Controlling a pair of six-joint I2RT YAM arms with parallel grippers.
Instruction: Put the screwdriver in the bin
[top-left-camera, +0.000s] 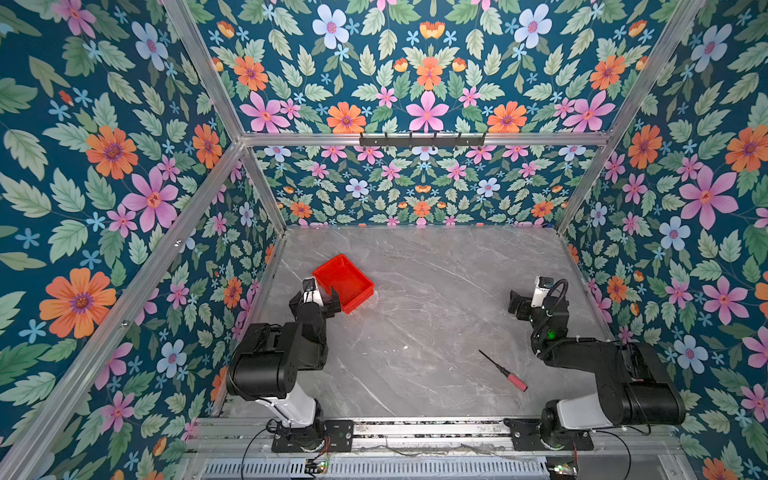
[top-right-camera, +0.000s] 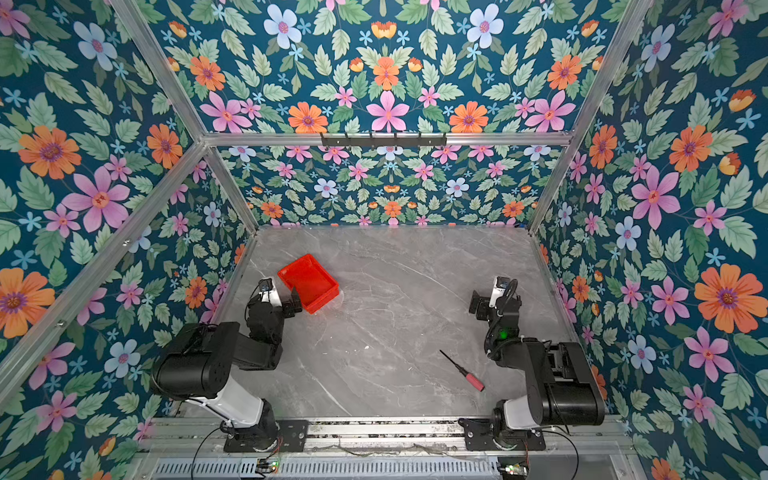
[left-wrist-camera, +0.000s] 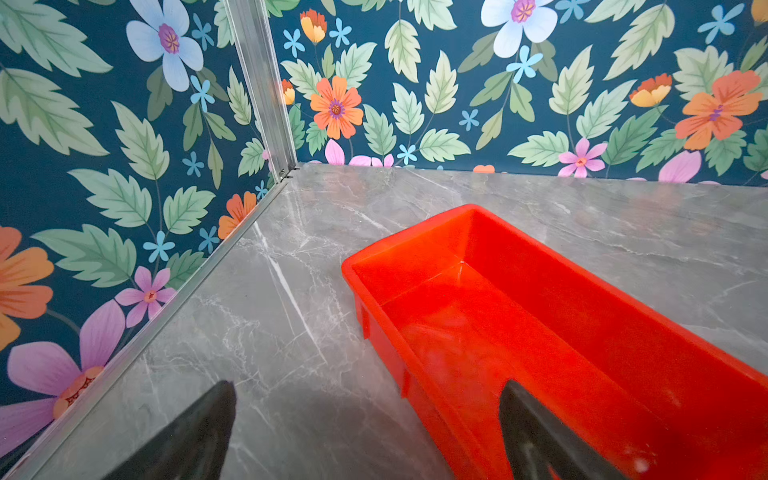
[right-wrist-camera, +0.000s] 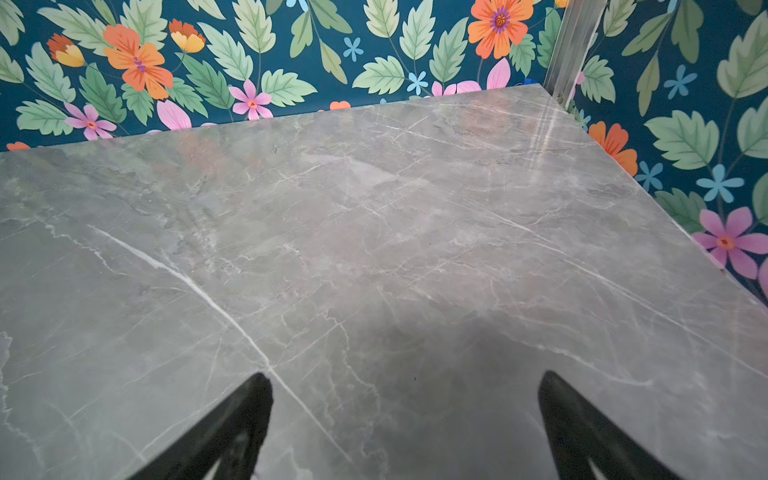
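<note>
The screwdriver (top-left-camera: 503, 371) (top-right-camera: 462, 371), with a thin black shaft and a red handle, lies flat on the grey marble table at the front right in both top views, handle toward the front. It is out of both wrist views. The empty red bin (top-left-camera: 344, 281) (top-right-camera: 308, 281) (left-wrist-camera: 582, 291) sits at the left middle. My left gripper (top-left-camera: 315, 300) (top-right-camera: 276, 301) (left-wrist-camera: 369, 388) is open at the bin's near corner, one finger over its inside and one over the table. My right gripper (top-left-camera: 536, 299) (top-right-camera: 494, 301) (right-wrist-camera: 405, 378) hangs open and empty over bare table, behind the screwdriver.
Floral walls with aluminium frame posts (left-wrist-camera: 266, 83) (right-wrist-camera: 575, 41) close in the table on the left, right and back. A black hook rail (top-left-camera: 422, 140) is mounted on the back wall's crossbar. Both arm bases stand on the front rail (top-left-camera: 415, 428).
</note>
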